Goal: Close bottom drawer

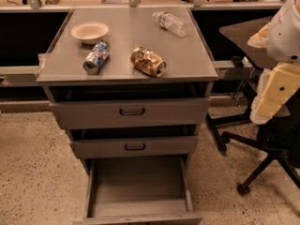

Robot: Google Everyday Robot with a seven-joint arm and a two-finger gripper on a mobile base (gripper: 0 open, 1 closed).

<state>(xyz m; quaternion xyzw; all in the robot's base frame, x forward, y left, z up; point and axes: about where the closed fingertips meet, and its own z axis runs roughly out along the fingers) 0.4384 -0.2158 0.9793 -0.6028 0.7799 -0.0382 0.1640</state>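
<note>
The grey cabinet [126, 50] has three drawers. The bottom drawer [138, 184] is pulled far out toward the camera. Its deep plain tray is empty, and its front panel [140, 218] lies at the picture's bottom edge, with the handle out of view. The middle drawer [135, 146] and the top drawer [132, 111], each with a black handle, stand slightly out with dark gaps above them. My gripper [272, 95], cream-coloured under the white arm [287, 29], hangs at the right edge. It is higher than the cabinet top, well to the right of the cabinet, and touches nothing.
On the cabinet top lie a paper bowl [89, 31], a blue-silver can [96, 57], a crushed brown can [148, 61] and a plastic bottle [169, 23], the cans and bottle on their sides. An office chair base [255, 149] and a dark table [246, 39] stand on the right. The floor is speckled.
</note>
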